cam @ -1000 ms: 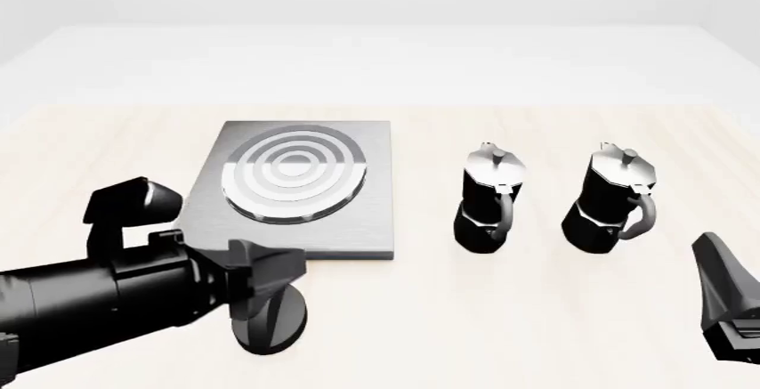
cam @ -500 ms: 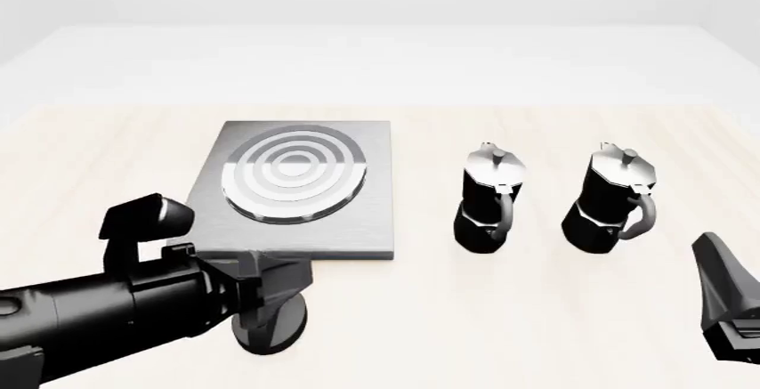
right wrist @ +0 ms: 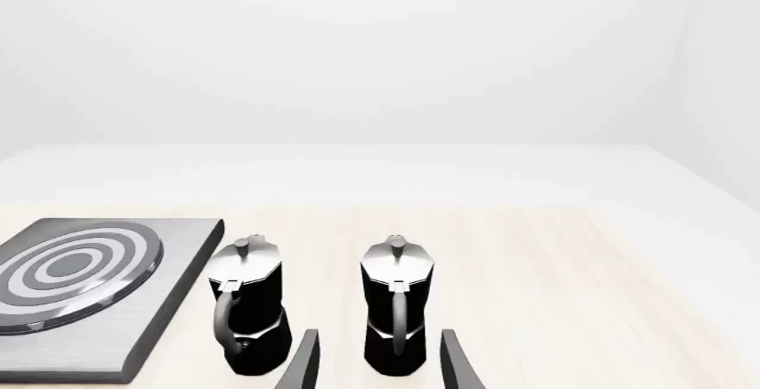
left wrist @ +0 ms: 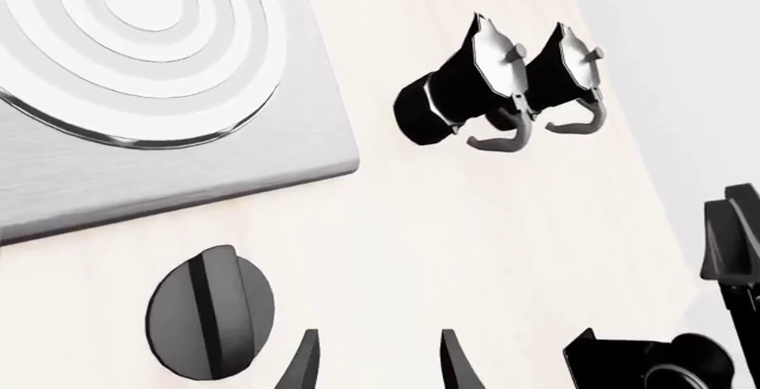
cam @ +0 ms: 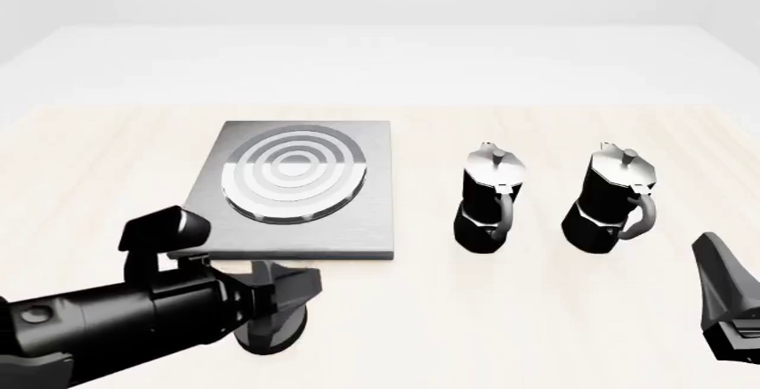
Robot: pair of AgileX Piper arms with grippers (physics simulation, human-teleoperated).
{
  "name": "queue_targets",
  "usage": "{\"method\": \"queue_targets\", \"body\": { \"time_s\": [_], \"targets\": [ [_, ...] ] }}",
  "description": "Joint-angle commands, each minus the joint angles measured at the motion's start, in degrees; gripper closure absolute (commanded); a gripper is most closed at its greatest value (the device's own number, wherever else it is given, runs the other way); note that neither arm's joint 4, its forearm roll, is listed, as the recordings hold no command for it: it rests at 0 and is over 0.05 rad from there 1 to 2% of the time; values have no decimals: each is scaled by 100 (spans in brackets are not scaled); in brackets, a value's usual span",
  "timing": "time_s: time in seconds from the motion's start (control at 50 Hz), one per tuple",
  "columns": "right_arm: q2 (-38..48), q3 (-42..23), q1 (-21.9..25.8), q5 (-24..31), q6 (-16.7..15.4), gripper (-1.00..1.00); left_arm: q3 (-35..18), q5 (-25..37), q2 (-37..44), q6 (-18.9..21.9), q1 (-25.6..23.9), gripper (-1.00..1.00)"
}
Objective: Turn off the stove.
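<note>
Pale wooden table [cam: 499,318], carrying everything. Toward its left side, the stove [cam: 356,220], a grey plate with a ringed burner [cam: 294,175]. Nearer the front edge, just off the plate, its black ridged knob [left wrist: 212,322]: mostly hidden behind the left gripper [cam: 291,293] from the front, fully visible from the left wrist, beside open, empty fingers, not between them. Right of the plate, two moka pots [cam: 489,198] [cam: 613,199]. At the right edge, the right gripper [right wrist: 376,364], fingers parted, holding nothing.

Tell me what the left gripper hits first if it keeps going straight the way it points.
Likely bare table: the left gripper is open, and the knob sits off to one side of its line. Depth is uncertain.
</note>
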Motion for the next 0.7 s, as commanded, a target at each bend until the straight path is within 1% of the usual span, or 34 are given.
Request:
{"method": "queue_targets", "body": {
  "time_s": [0.02,0.16,0.46,0.7],
  "targets": [
    [0,0,1,-1,0,-100,59,-174,137,-57,3,-100],
    [0,0,1,1,-1,-100,123,-235,175,-71,32,-100],
    [0,0,0,-1,-1,-100,199,-602,534,-214,-31,-100],
    [0,0,1,-1,0,-100,234,-650,581,-254,-27,-100]
  ]
}}
